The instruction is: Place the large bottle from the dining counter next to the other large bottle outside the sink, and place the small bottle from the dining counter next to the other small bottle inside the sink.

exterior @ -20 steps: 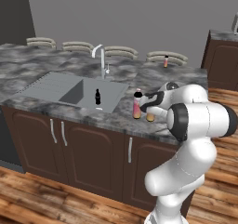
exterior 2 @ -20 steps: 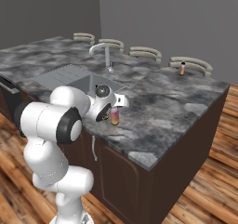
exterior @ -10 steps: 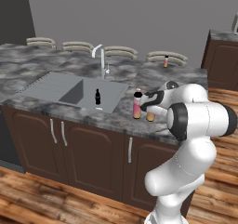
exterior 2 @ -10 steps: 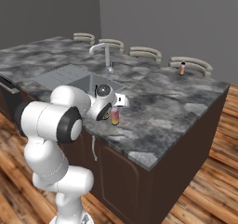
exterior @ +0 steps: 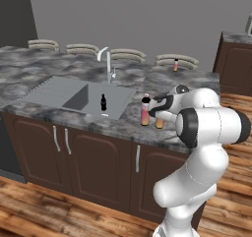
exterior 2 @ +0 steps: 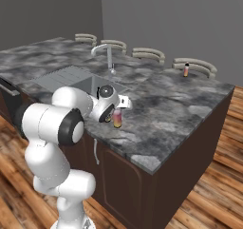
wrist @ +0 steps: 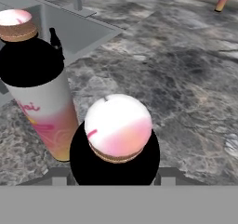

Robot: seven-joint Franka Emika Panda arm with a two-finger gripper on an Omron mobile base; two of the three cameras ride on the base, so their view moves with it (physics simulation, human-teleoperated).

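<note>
On the dark grey marbled dining counter (exterior: 59, 115), going left to right, the grey rectangular recessed sink (exterior: 51, 91) lies well to the left of the pincer, and the tiny all-black narrow-necked bottle (exterior: 103, 102) stands upright in its right basin. The tall arched silver faucet (exterior: 107, 64) rises behind that basin. Just left of the pincer, outside the sink on the stone, stands a large pink-to-yellow bottle with a black shoulder and tan cap (exterior: 144, 111), upright. Touching distance to its right, a second large pink-and-yellow bottle with the same dark shoulder (wrist: 115, 146) sits upright between the fingers. The two-finger pincer (exterior: 158, 114) is open around this second bottle at its shoulder. Far beyond the pincer and to its right, the tiny pink-to-yellow bottle with a dark cap (exterior: 175, 65) stands near the counter's far edge, beside the pale curved chair backs (exterior: 177, 60).
</note>
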